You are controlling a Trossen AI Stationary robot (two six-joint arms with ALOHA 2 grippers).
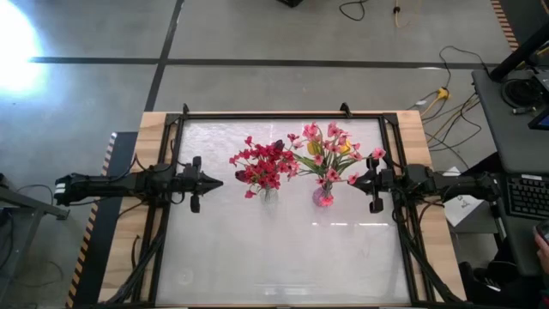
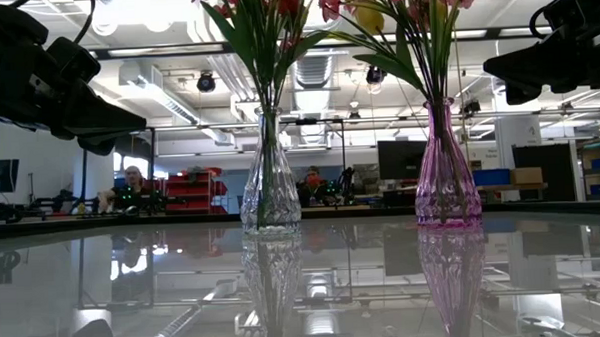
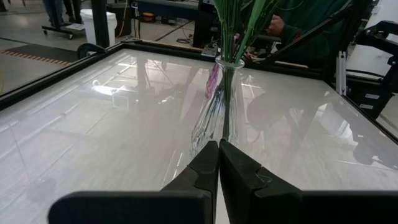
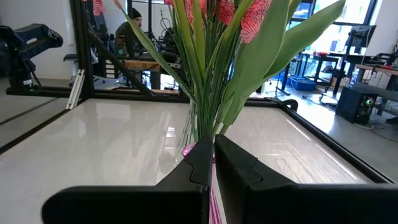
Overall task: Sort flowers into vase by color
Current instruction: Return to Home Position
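Observation:
A clear glass vase (image 2: 269, 175) stands upright on the table (image 1: 283, 249), holding dark-red flowers (image 1: 262, 165). A pink glass vase (image 2: 445, 168) stands to its right with pink flowers (image 1: 324, 146) and a yellow blossom (image 1: 343, 148) among them. In the left wrist view the clear vase (image 3: 214, 118) is just ahead of my fingers. The pink flowers' stems and leaves (image 4: 217, 68) fill the right wrist view. My left gripper (image 1: 220, 182) hovers shut, left of the clear vase. My right gripper (image 1: 353, 180) hovers shut, right of the pink vase.
A black frame (image 1: 283, 114) borders the glossy table top. Bare table lies toward the near edge. Cables and a desk with a keyboard (image 1: 523, 193) sit beyond the right side. People (image 2: 132, 179) are seated in the room behind the table.

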